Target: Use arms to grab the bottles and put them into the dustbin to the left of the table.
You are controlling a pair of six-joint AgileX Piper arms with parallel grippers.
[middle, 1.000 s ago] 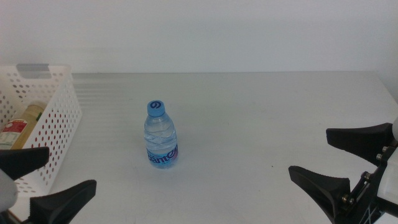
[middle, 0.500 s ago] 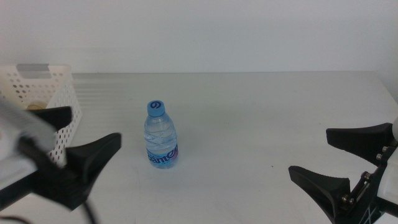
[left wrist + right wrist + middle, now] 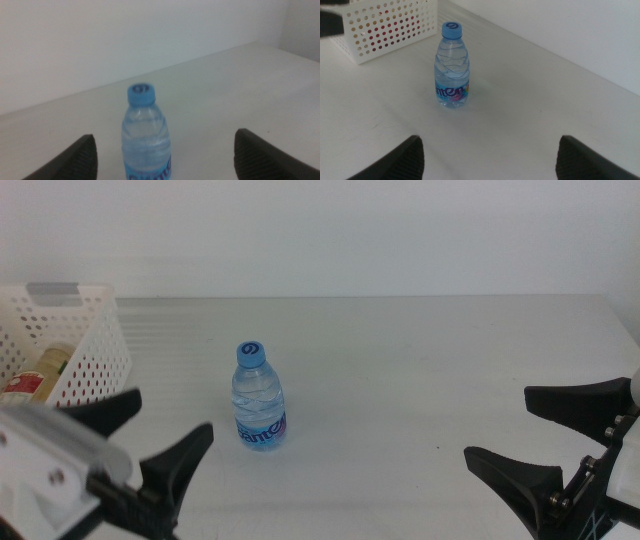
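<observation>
One water bottle (image 3: 260,410) stands upright mid-table (image 3: 420,380), untouched | yellow juice bottle (image 3: 32,376) lies in the dustbin (image 3: 85,360) | step: approach for the grasp | left gripper (image 3: 150,448) spread wide, aimed at it | right gripper (image 3: 545,435) waits, parted | next: jaws to be advanced around the body, probably below the cap, then closed.

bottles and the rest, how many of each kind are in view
water bottle: 1, upright on the table
juice bottle: 1, lying in the dustbin
dustbin: 1
end effectors: 2, left end effector and right end effector, both open
total: 5
</observation>
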